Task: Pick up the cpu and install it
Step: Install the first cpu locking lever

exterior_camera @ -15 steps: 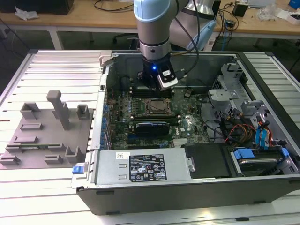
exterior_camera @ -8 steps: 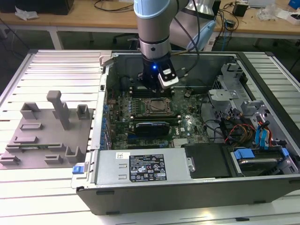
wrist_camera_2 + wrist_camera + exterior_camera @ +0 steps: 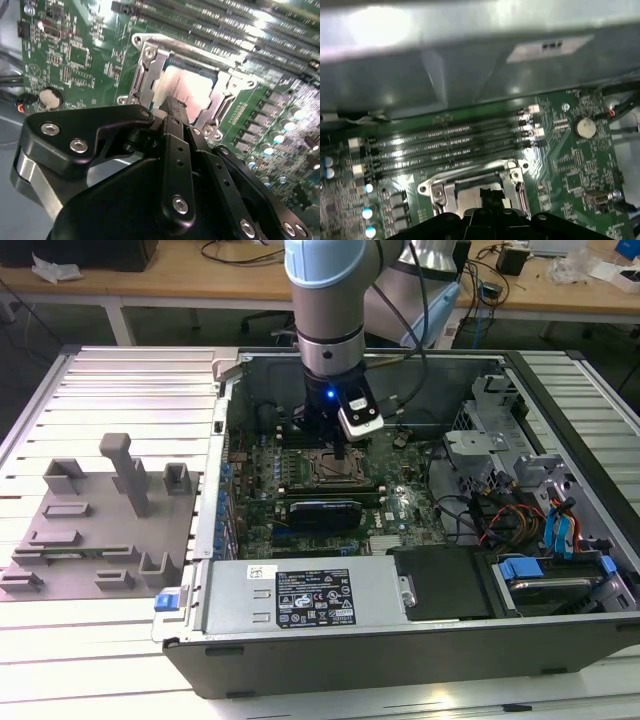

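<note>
Ribbed metal tabletop carries an open computer case. Green motherboard lies under the black gripper, fingers pressed together, tips touching the pale flat cpu inside its silvery socket frame.

Lab/workshop setting: open computer case on slatted metal desk, grey fixture plate, cable-strewn wooden benches behind.
</note>
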